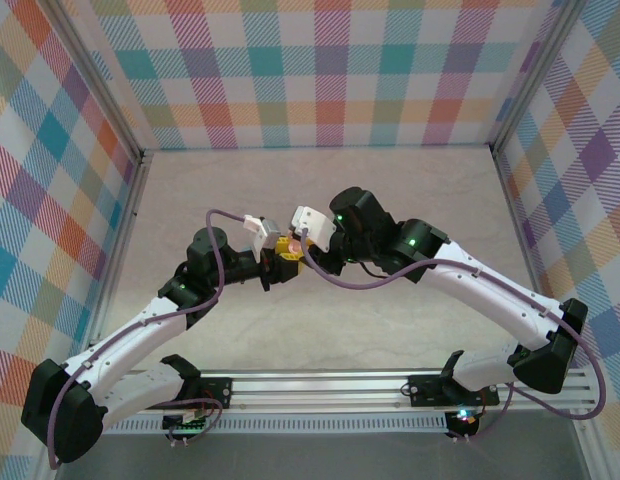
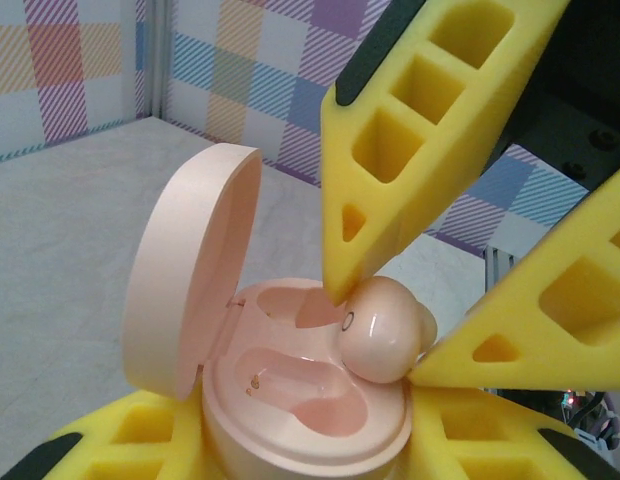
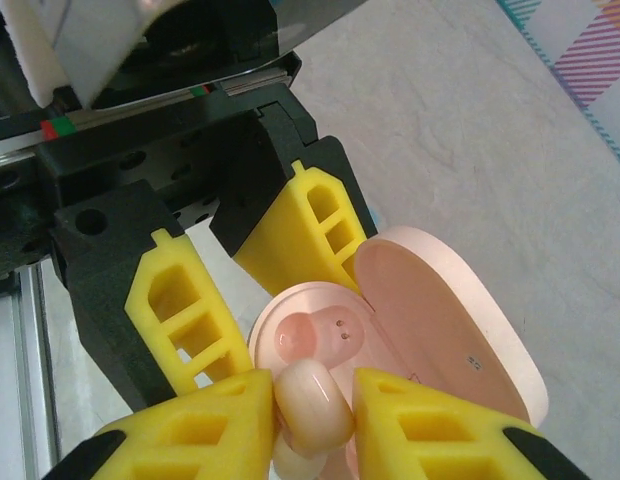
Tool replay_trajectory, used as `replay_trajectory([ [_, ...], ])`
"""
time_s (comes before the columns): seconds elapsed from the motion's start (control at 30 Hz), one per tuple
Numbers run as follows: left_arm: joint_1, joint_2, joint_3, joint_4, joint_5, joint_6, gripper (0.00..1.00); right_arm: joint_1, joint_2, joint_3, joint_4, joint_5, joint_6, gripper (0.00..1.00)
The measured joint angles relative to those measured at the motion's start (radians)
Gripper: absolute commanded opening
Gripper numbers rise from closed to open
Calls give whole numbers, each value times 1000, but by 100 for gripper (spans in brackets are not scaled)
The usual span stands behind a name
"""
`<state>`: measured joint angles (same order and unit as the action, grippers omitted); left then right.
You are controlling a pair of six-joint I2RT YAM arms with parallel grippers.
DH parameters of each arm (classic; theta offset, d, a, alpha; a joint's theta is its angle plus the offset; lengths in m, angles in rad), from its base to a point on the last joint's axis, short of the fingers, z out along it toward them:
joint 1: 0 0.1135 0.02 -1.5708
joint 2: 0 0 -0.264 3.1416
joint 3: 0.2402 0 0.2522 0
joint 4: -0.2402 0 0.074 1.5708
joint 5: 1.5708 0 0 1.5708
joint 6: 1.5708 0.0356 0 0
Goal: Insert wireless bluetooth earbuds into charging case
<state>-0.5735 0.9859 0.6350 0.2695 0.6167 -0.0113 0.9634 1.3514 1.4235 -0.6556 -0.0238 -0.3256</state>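
Salmon pink earbud [image 2: 385, 335] sits pinched between your right gripper's [image 3: 312, 392] yellow fingers, right at the top face of the open pink charging case [image 2: 240, 425], which your left gripper [image 2: 306, 445] clamps. Square the bud to its socket before letting go. The nearer socket [image 2: 290, 385] lies bare.

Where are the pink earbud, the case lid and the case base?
pink earbud [image 2: 385, 335]: left wrist view, on its rounded body.
case lid [image 2: 195, 265]: left wrist view, on the broad face of the raised lid.
case base [image 2: 310, 440]: left wrist view, on the near rim.
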Motion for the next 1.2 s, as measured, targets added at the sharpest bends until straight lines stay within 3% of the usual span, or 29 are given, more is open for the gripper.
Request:
replay_trajectory([
  [0.13,0,0,0,8,-5,0,20,0,4,19,-8,-2,32,36],
  [0.43,0,-24,0,21,-14,-1,20,-18,16,107,-34,-17,134,38],
  [0.97,0,-47,0,21,-34,0,20,-124,16,137,-70,-130,355,32],
  [1.2,0,-61,0,12,-46,4,21,-129,51,203,-172,-137,504,30],
])
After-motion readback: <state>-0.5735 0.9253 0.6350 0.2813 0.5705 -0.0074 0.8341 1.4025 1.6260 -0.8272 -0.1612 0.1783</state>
